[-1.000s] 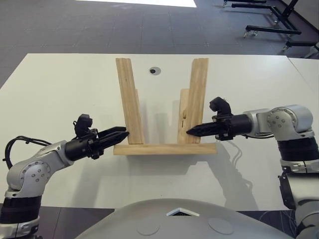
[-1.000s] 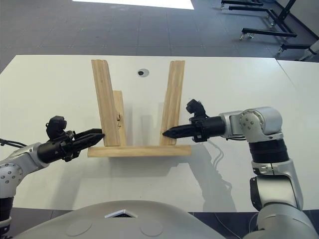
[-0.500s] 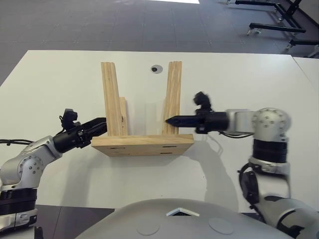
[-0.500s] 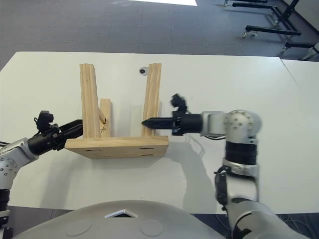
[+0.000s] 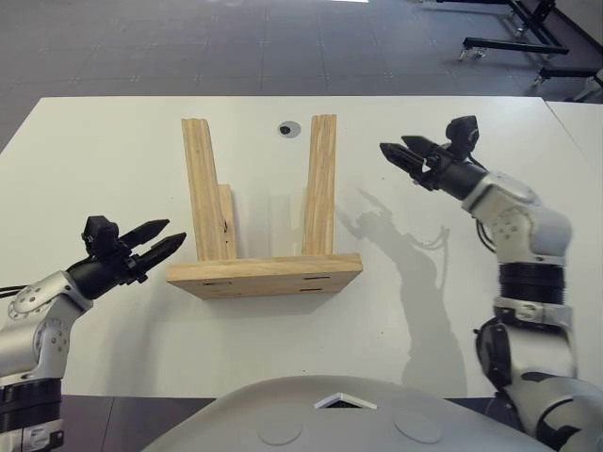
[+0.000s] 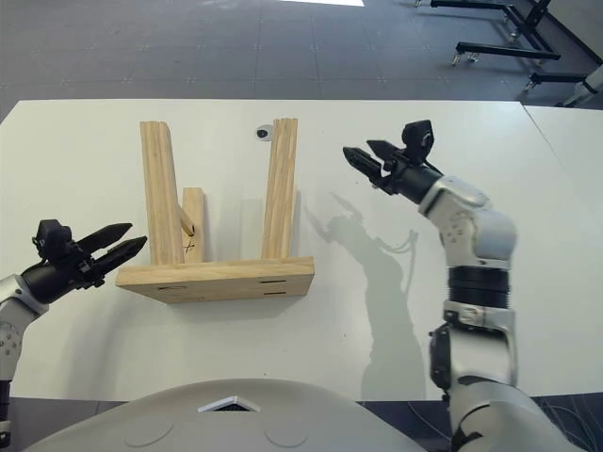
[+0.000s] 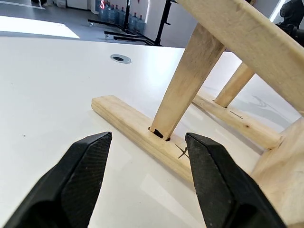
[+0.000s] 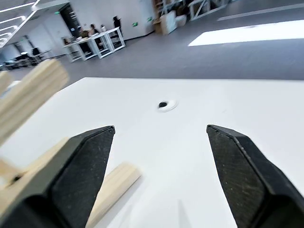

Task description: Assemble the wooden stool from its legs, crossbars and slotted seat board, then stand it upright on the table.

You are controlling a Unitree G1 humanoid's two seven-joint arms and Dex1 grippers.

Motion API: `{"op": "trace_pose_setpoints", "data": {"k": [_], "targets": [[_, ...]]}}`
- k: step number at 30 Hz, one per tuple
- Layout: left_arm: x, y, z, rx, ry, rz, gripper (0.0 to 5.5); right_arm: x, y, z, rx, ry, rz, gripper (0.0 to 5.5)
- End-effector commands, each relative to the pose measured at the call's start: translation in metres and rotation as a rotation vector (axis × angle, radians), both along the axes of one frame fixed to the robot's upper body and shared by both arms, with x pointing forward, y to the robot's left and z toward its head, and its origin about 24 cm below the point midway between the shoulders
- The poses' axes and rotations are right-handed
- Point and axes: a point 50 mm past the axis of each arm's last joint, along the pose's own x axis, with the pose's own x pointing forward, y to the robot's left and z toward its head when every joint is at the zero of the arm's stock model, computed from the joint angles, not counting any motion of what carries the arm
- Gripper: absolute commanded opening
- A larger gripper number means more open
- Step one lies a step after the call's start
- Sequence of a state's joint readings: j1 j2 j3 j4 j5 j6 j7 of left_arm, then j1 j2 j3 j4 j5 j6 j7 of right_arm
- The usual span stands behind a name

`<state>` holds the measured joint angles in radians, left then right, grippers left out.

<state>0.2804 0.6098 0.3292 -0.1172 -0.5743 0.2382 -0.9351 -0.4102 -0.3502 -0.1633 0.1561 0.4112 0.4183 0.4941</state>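
Note:
The assembled wooden stool lies on its side mid-table, its seat board (image 5: 266,274) on edge towards me. Its legs (image 5: 203,188) (image 5: 320,184) point away, and a lower leg (image 5: 227,221) rests on the table behind. My left gripper (image 5: 175,231) is open, just left of the seat board's end and clear of it. The left wrist view looks between its black fingers (image 7: 85,180) at a crossbar set into a slotted leg (image 7: 137,126). My right gripper (image 5: 392,143) is open and held above the table, to the right of the stool's right leg.
A round cable hole (image 5: 287,129) sits in the white table (image 5: 113,160) just beyond the stool's legs. Bare tabletop lies to the left, right and front of the stool. Metal trolley frames (image 5: 513,47) stand on the floor behind.
Both grippers have come off the stool and opened. The left one drew back to the left; the right arm swung up and away to the right. The stool stays on its side.

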Motion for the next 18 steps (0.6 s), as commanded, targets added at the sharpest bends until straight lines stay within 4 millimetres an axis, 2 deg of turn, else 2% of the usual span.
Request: {"op": "trace_pose_setpoints", "data": {"k": [1,3,5,9,11,14,18], "targets": [[-0.002,-0.005,0.005,0.144,-0.195,0.135,2.85,0.018,0.005,-0.001,-0.172,-0.210,-0.357,3.56],[0.000,-0.005,0.004,0.248,-0.292,0.262,2.85,0.026,0.002,0.002,-0.238,-0.291,-0.528,3.56],[0.000,-0.004,0.001,0.344,-0.341,0.338,2.85,0.027,0.002,-0.001,-0.255,-0.330,-0.603,3.56],[-0.004,-0.022,0.004,0.445,-0.432,0.270,2.85,0.007,-0.012,-0.017,-0.291,-0.360,-0.608,3.56],[-0.012,-0.029,0.002,0.464,-0.440,0.222,2.85,-0.006,-0.021,-0.027,-0.326,-0.346,-0.577,3.56],[-0.029,-0.035,0.004,0.445,-0.426,0.157,2.85,-0.022,-0.025,-0.034,-0.344,-0.329,-0.481,3.56],[-0.059,-0.021,0.004,0.508,-0.322,0.040,2.85,-0.045,-0.019,-0.038,-0.290,-0.259,-0.249,3.56]]}}
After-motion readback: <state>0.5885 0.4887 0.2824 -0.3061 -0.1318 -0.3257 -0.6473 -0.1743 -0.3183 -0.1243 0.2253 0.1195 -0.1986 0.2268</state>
